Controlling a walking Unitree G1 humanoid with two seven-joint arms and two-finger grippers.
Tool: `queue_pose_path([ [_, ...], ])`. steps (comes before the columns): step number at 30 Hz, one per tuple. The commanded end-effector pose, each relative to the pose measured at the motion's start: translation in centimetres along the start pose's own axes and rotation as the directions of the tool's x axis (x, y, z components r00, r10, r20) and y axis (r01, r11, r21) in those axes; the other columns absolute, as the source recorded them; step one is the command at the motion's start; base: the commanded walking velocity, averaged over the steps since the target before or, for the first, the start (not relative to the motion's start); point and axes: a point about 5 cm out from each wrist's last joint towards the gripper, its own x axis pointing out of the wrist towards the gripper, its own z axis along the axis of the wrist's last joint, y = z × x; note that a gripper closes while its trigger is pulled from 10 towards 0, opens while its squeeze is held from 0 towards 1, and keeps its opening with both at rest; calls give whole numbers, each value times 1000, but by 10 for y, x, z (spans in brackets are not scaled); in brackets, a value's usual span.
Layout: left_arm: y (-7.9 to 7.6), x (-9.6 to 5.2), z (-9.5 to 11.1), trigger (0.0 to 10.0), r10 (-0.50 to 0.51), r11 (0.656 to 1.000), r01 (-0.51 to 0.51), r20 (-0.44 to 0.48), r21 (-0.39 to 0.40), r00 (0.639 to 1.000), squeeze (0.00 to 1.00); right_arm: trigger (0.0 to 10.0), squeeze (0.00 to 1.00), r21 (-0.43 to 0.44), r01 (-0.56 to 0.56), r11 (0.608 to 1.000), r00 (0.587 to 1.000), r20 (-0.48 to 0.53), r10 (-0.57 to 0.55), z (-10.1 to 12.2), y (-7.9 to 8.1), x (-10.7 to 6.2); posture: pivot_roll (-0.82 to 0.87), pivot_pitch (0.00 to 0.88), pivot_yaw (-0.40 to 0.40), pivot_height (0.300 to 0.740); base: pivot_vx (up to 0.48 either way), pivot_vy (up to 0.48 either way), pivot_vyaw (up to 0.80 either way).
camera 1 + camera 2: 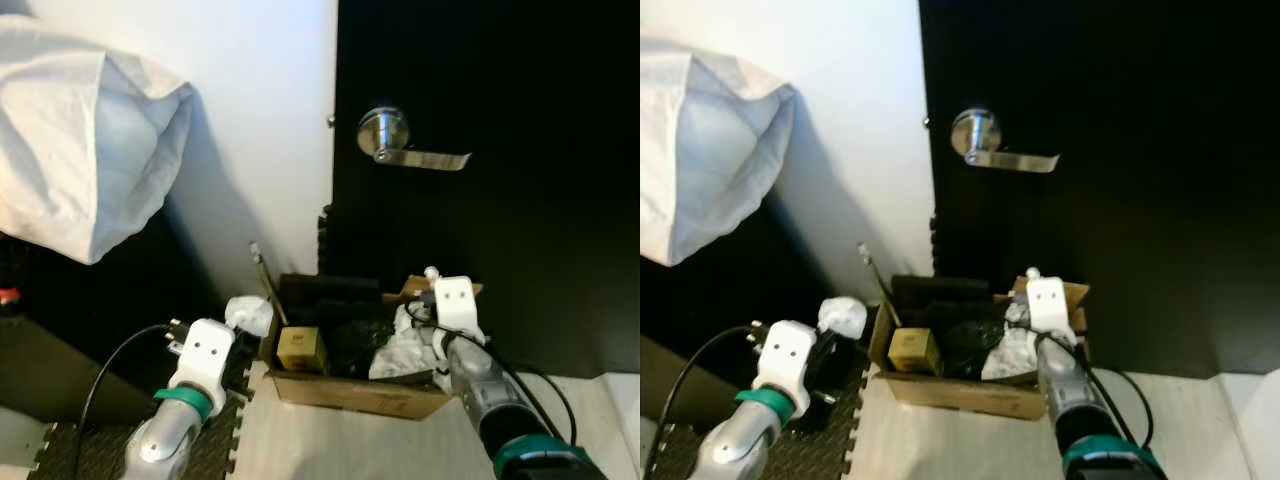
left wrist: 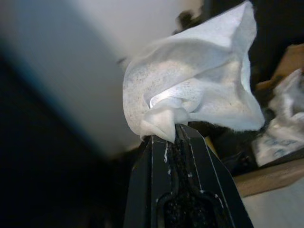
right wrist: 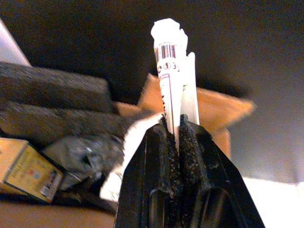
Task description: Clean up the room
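Crumpled white tissue [image 2: 190, 90] is pinched at the tip of the left tool [image 2: 176, 135], clenched on it, bulk of the wad blooming past the fingertips; in the head views it sits just off the near-left corner of the cardboard box [image 1: 350, 392], not over the opening yet. Right tool [image 3: 174, 124] is clamped on a slim white paper-wrapped stick [image 3: 170, 71] with a barcode, held upright between the pads and sticking well beyond them, tool already above the box's right side, near the flap [image 3: 218, 107]. Judgement: both pieces are trash held by an end so they fall free when let go; the box serves as the bin. Box contents below the tools: small yellow carton [image 1: 300, 349] toward the left tool's side, dark plastic bag [image 1: 352, 345] in the middle, crumpled grey-white wrapper [image 1: 405, 355] just under the right tool. Box sits on pale floor [image 1: 330, 445] against a black door [image 1: 500, 80] with a silver lever handle [image 1: 400, 140]; dark foam mat [image 1: 200, 450] under the left arm. White pillow [image 1: 80, 140] up to the far left of the left tool, against the white wall [image 1: 270, 120]. Likely next: right drops first, left needs to shift over the box.
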Motion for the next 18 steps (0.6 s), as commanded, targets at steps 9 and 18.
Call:
queue_pose_path([
  [9, 14, -25, 1, 10000, 66, 998, -65, -35, 24, 997, 0, 10000, 0, -4, 73, 997, 994, 79, -73, 26, -16, 9, 241, 241, 102, 740, 0, 0, 0],
  [18, 12, -27, 4, 10000, 58, 998, -58, -44, 21, 997, 0, 10000, 1000, 41, 88, 995, 989, 112, -92, 33, -16, 10, 232, 231, 105, 740, 0, 0, 0],
])
